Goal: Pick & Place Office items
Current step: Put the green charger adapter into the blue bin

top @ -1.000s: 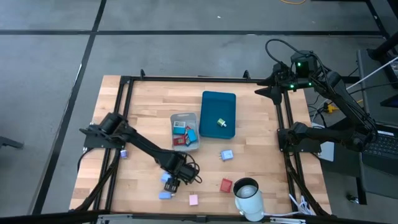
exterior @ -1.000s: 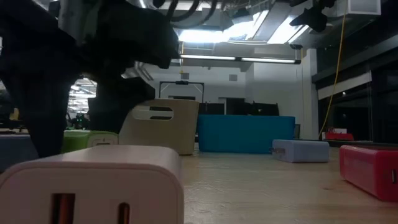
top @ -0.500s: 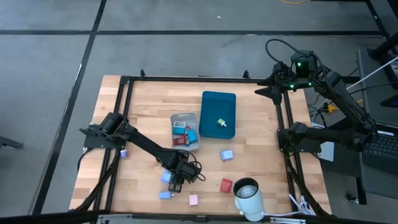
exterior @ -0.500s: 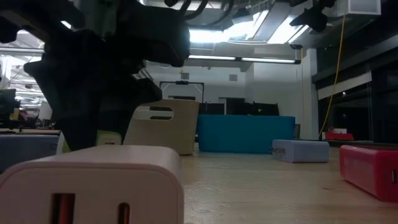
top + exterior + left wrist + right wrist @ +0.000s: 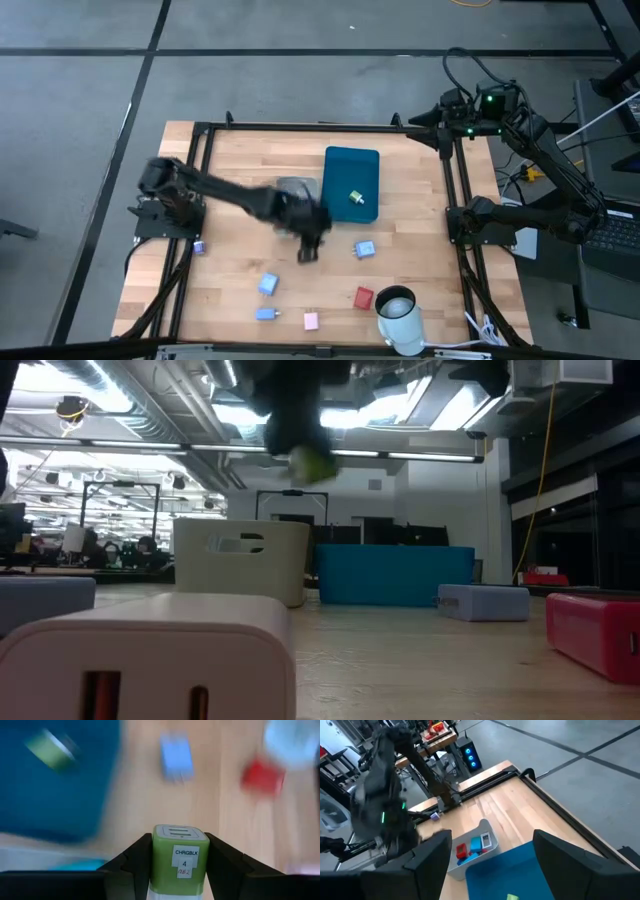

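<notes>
The left gripper (image 5: 175, 865) has its two dark fingers (image 5: 134, 865) clamped on a green charger block (image 5: 180, 857), which is lifted above the wooden table (image 5: 230, 270) near the grey bin (image 5: 292, 188). The block is a rounded plastic cuboid; its long axis runs along the fingers and its end face points forward. Its white label reads "CHRGBLK", "4", and a red handwritten mark that I cannot read. More to the right lies the teal tray (image 5: 345, 170), smooth and rectangular, with a small green item (image 5: 355, 198) inside. The right gripper (image 5: 432, 120) waits at the far right edge of the table, its fingers (image 5: 432, 857) spread wide and empty.
</notes>
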Tool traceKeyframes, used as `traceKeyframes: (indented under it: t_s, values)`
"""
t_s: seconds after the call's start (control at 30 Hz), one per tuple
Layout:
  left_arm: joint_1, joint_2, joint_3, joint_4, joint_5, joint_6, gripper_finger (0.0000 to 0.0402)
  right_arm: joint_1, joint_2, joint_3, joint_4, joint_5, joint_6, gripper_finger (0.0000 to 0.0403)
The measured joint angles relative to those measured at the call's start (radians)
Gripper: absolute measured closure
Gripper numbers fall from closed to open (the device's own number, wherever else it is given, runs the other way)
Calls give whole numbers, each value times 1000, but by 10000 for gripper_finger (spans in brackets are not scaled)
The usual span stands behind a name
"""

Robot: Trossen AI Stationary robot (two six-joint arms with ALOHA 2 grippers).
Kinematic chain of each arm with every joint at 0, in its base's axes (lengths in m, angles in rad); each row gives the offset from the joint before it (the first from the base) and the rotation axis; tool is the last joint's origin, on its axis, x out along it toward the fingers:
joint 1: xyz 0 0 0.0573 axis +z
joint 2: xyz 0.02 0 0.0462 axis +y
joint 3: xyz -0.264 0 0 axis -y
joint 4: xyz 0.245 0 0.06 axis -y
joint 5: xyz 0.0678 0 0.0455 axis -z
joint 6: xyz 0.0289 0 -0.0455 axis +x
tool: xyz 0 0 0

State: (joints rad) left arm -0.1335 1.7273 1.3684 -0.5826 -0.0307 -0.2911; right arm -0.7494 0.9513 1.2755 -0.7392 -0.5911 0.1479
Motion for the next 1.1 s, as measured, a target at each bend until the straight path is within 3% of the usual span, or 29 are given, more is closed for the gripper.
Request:
traceKeyframes:
  t_s: [0.2,0.47,0.6,0.73,0.93,1.1]
  values:
    - [108,-128,-1,121,65,-18,258,0,0,0,3,0,1,119]
    - [305,-171,0,502,-67,-6,258,0,0,0,17,13,1,119]
    - [401,-125,0,620,-140,16,258,0,0,0,29,9,-6,119]
    - [467,-39,-1,750,-88,9,258,0,0,0,32,-1,-30,119]
    - [490,122,-1,935,-66,-77,258,0,0,0,32,-12,-51,119]
    - [485,206,-3,935,-100,-116,258,0,0,0,36,-19,-55,119]
